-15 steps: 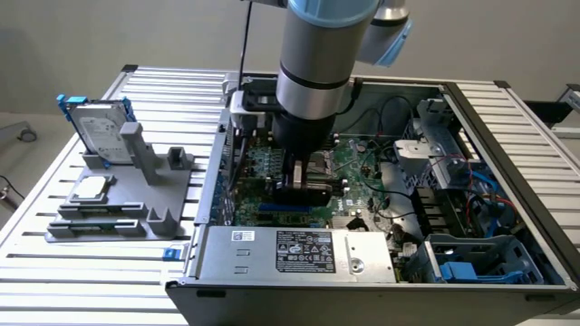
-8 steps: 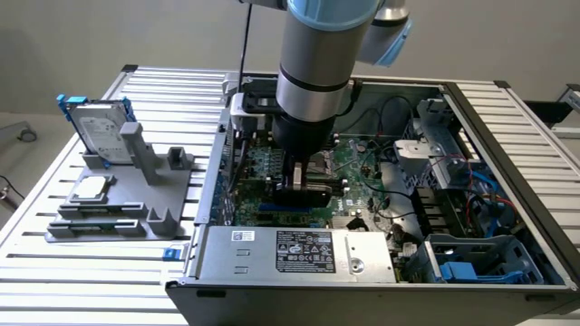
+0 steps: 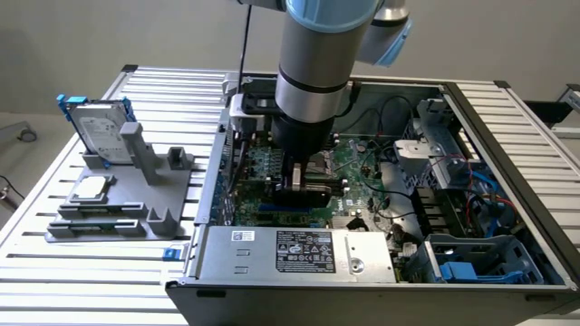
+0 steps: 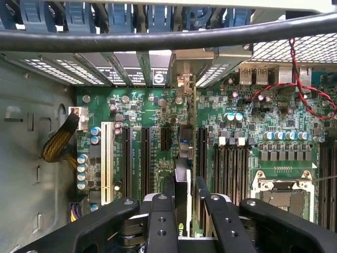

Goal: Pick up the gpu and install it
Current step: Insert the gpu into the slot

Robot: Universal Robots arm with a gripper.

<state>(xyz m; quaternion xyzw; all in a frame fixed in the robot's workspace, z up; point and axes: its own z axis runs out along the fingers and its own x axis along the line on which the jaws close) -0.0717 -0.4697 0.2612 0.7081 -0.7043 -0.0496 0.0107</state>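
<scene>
My gripper [image 4: 184, 196] down inside the open grey metal computer case [image 4: 31, 174], jaws pinching the thin green-and-black gpu card [image 4: 182, 173] edge-on. Card stands upright over the green motherboard [image 4: 247, 132], between long black expansion slots [image 4: 145, 158]

My tool [image 4: 184, 185]: matt black fingers [image 4: 160, 221], plastic by the look, with sunk screw holes. They are clamped on the gpu [image 4: 182, 174], whose thin edge I read as dark and dull.

The motherboard [image 4: 253, 132] is a green board with a lacquered sheen. Its slots are black plastic, and one white slot [image 4: 107, 163] is glossier.

The socket frame [image 4: 284, 184] is bare bright metal.

The case wall [image 4: 31, 174] is grey sheet metal, matt.

The black cable [image 4: 158, 37] is smooth with a slight gloss.

The wire bundle [image 4: 59, 143] sits in a woven yellow-black sleeve.

My arm [image 3: 313, 68] is brushed silver metal with a pale blue plastic cap [image 3: 392, 41].

The counter [image 3: 54, 272] is ribbed aluminium, satin.

At 9 o'clock of the case, the holder [image 3: 145, 221] is matt grey plastic. The hard drive [image 3: 98, 132] is shiny metal with blue plastic rails.
</scene>
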